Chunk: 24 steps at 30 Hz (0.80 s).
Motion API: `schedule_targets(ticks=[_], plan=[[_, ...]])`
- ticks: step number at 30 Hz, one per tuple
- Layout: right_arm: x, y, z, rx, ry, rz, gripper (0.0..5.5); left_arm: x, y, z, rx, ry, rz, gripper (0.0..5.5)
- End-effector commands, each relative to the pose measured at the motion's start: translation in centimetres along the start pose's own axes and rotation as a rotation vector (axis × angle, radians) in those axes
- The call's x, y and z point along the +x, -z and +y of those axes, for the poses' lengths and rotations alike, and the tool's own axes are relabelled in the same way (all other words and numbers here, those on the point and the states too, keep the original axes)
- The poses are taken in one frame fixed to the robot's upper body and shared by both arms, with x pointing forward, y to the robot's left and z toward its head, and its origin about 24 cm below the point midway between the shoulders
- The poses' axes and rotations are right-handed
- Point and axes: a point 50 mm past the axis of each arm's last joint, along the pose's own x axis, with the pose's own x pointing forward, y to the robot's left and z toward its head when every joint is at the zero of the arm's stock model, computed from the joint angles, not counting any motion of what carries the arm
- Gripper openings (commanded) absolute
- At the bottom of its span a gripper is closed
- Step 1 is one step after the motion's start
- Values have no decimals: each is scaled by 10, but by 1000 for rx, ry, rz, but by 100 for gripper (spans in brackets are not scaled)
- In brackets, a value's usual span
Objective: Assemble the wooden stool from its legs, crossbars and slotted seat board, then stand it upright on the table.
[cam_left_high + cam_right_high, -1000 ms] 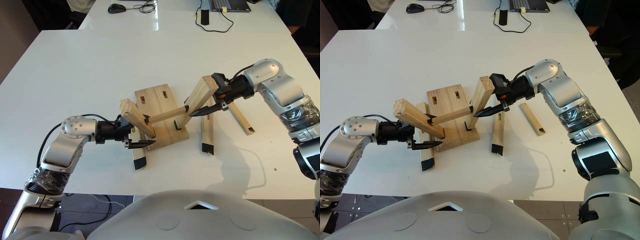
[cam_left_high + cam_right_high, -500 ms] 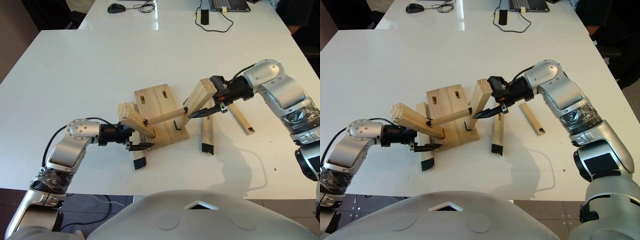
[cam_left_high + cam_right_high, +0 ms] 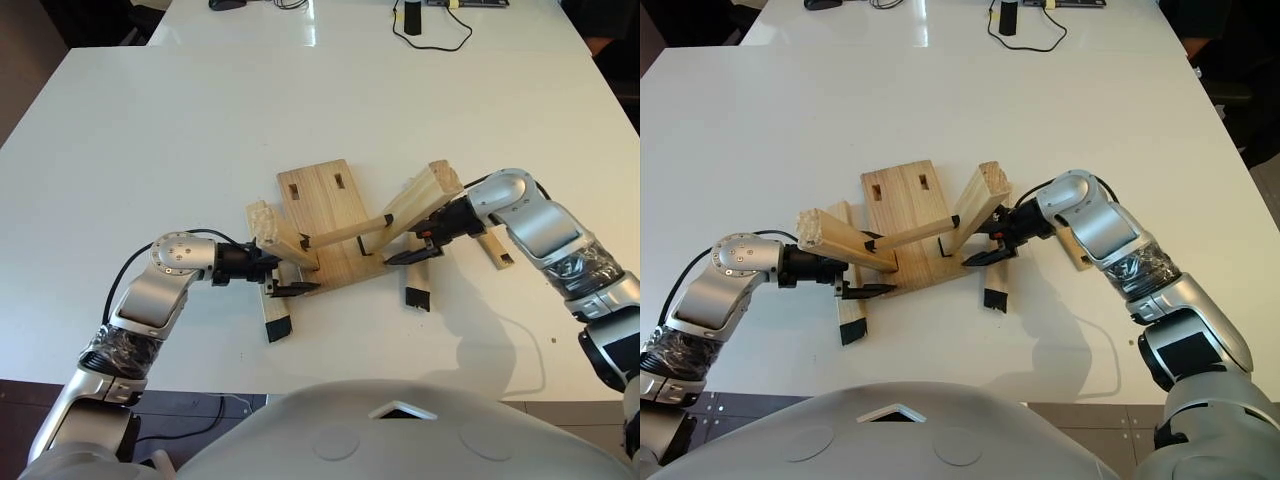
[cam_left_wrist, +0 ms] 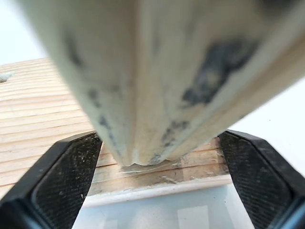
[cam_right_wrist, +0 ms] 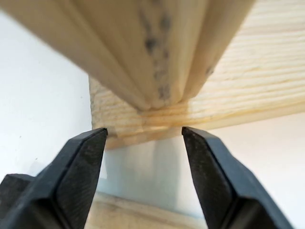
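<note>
so, the pale wooden crossbar [image 3: 345, 231] already joins two square pale wooden legs. my left gripper [image 3: 300, 287] clamps the left leg [image 3: 272, 228] and my right gripper [image 3: 404, 256] has let go of the right leg [image 3: 422, 198]. just beyond both jaws lies the slotted wooden seat board [image 3: 322, 195]; the leg ends look unseated. two black-tipped loose legs [image 3: 415, 284] and a spare crossbar [image 3: 497, 252], beside my jaws, remain unfitted.

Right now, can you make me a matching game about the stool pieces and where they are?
Things:
1 seat board
2 crossbar
3 spare leg
4 left gripper

Places:
A joins the left leg to the right leg
B lies flat on the table
C is around the left leg
D lies loose beside the seat board

Pairs: 1-B, 2-A, 3-D, 4-C
</note>
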Motion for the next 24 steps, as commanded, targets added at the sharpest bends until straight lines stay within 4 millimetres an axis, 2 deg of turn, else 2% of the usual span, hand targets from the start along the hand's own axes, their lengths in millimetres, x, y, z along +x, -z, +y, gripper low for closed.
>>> schedule_targets(ticks=[1,7,10,13,16,18,20,22,24], plan=[[-22,-5,18,8,74,-84,289,1,-6,9,36,-27,-11,436],[-41,7,51,89,235,-135,289,-1,-5,19,48,-56,-2,436],[-56,13,64,138,410,-172,289,-4,-2,19,54,-54,12,436],[-77,17,69,162,601,-184,289,-5,1,17,53,-54,24,436],[-101,13,67,173,818,-220,289,-7,5,13,48,-60,32,436],[-114,6,62,183,963,-273,271,-7,7,11,44,-66,34,436],[-122,-9,56,198,1101,-395,254,-6,9,10,42,-70,34,436],[-122,-31,52,200,1150,-536,226,-6,9,10,40,-74,33,436],[-117,-54,53,186,1142,-652,226,-6,9,11,40,-78,33,436]])
